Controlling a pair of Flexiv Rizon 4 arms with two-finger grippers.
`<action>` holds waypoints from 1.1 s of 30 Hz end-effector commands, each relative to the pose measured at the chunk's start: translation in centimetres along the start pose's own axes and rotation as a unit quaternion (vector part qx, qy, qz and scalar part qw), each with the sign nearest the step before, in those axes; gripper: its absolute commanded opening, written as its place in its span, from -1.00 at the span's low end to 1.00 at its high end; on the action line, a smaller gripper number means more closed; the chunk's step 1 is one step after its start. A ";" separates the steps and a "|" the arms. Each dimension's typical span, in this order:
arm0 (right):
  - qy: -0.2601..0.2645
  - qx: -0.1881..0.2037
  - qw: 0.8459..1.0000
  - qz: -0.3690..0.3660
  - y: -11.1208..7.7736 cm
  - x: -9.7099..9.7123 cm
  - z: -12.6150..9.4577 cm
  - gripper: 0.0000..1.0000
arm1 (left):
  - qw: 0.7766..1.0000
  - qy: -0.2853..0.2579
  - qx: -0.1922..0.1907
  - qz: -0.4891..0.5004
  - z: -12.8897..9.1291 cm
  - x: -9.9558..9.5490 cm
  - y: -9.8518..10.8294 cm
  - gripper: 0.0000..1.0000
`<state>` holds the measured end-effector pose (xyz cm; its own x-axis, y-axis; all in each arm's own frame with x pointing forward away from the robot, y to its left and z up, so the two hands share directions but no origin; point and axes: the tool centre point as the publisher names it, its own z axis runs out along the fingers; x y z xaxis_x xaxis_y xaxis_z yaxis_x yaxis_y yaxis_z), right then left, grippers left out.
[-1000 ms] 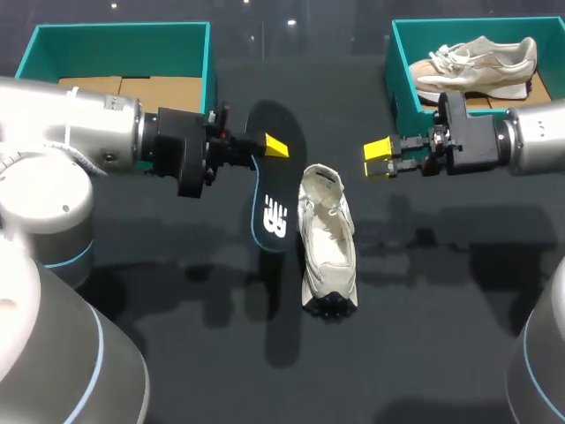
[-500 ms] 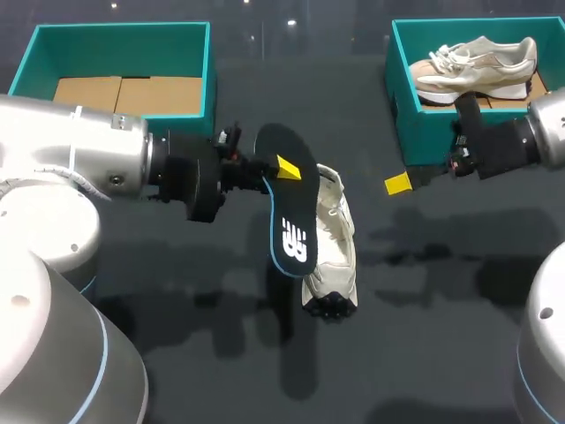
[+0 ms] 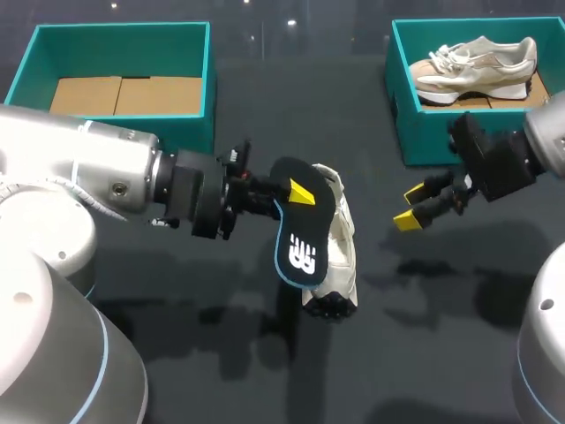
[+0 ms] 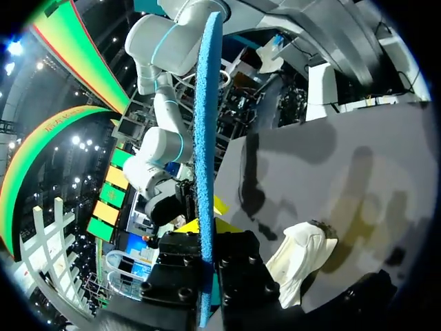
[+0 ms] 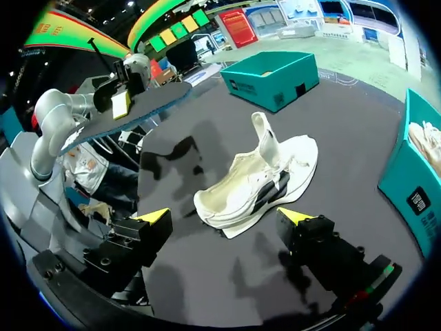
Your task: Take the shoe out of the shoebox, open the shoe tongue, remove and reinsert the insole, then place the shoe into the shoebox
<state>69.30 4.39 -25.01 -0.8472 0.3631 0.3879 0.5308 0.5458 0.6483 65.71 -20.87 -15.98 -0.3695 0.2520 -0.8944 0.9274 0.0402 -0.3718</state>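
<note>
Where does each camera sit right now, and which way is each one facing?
Head view: fixed above and behind, looking down on the table; both arms show, left gripper shut on the insole, right gripper open.
Left wrist view: on the left wrist, looking along its fingers; insole edge-on between them, shoe beside.
Right wrist view: on the right wrist, facing the shoe; both yellow tips show.
Shared: all three show shoe and insole.

L arm (image 3: 97, 172) in from 9 o'clock, jaws clamped on insole (image 3: 296, 243); R arm (image 3: 547, 132) in from 3 o'clock, jaws wide apart, pointing 8 o'clock
</note>
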 end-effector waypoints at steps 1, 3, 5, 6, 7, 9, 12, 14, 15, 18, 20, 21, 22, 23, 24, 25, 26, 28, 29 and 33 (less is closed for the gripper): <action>-0.007 0.014 0.998 -0.054 -0.3 0.5 -0.4 1.00 | 1.000 0.006 0.011 0.000 -0.4 -0.4 0.4 -1.00; -0.007 0.014 0.998 -0.054 -0.3 0.5 -0.4 1.00 | 1.000 0.006 0.011 0.000 -0.4 -0.4 0.4 -1.00; -0.007 0.014 0.998 -0.054 -0.3 0.5 -0.4 1.00 | 1.000 0.006 0.011 0.000 -0.4 -0.4 0.4 -1.00; -0.007 0.014 0.998 -0.054 -0.3 0.5 -0.4 1.00 | 1.000 0.007 0.018 -0.021 0.2 0.2 0.6 -1.00; -0.007 0.014 0.998 -0.054 -0.3 0.5 -0.4 1.00 | 0.999 0.009 0.021 -0.030 0.5 0.5 0.7 -1.00; 0.000 0.009 0.998 -0.066 -0.5 0.6 -0.2 1.00 | 0.997 0.012 0.037 -0.063 1.5 1.1 0.5 -1.00; -0.008 0.001 0.995 -0.096 -1.6 0.7 0.1 1.00 | 0.989 0.010 0.077 -0.124 2.3 1.6 -0.1 -1.00; -0.015 0.000 0.994 -0.110 -2.4 0.4 0.4 1.00 | 0.978 -0.001 0.123 -0.170 2.7 2.1 -0.5 -1.00; -0.019 0.012 0.994 -0.106 -2.9 0.0 0.7 1.00 | 0.971 -0.005 0.141 -0.191 2.8 2.3 -0.6 -1.00; -0.008 0.028 0.994 -0.101 -3.5 -0.8 1.5 1.00 | 0.968 0.004 0.148 -0.201 2.7 2.5 -0.9 -1.00; -0.008 0.028 0.994 -0.101 -3.5 -0.8 1.5 1.00 | 0.968 0.004 0.148 -0.201 2.7 2.5 -0.9 -1.00; -0.008 0.028 0.994 -0.101 -3.5 -0.8 1.5 1.00 | 0.968 0.004 0.148 -0.201 2.7 2.5 -0.9 -1.00; -0.008 0.028 0.994 -0.101 -3.5 -0.8 1.5 1.00 | 0.968 0.004 0.148 -0.201 2.7 2.5 -0.9 -1.00; -0.008 0.028 0.994 -0.101 -3.5 -0.8 1.5 1.00 | 0.968 0.004 0.148 -0.201 2.7 2.5 -0.9 -1.00; -0.008 0.028 0.994 -0.101 -3.5 -0.8 1.5 1.00 | 0.968 0.004 0.148 -0.201 2.7 2.5 -0.9 -1.00; -0.008 0.028 0.994 -0.101 -3.5 -0.8 1.5 1.00 | 0.968 0.004 0.148 -0.201 2.7 2.5 -0.9 -1.00; -0.008 0.028 0.994 -0.101 -3.5 -0.8 1.5 1.00 | 0.968 0.004 0.148 -0.201 2.7 2.5 -0.9 -1.00; -0.008 0.028 0.994 -0.101 -3.5 -0.8 1.5 1.00 | 0.968 0.004 0.148 -0.201 2.7 2.5 -0.9 -1.00; -0.008 0.028 0.994 -0.101 -3.5 -0.8 1.5 1.00 | 0.960 -0.014 0.141 -0.241 3.2 2.7 -0.5 -1.00; -0.021 0.048 0.993 -0.104 -3.2 -1.5 2.3 1.00 | 0.921 -0.068 0.146 -0.355 4.1 3.6 0.3 -1.00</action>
<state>68.44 2.88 -28.95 -0.9409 0.2574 0.2202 0.3380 0.6692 0.6618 64.67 -22.74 -18.95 -0.7832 0.2454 -0.5713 0.5619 -0.1141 -0.8193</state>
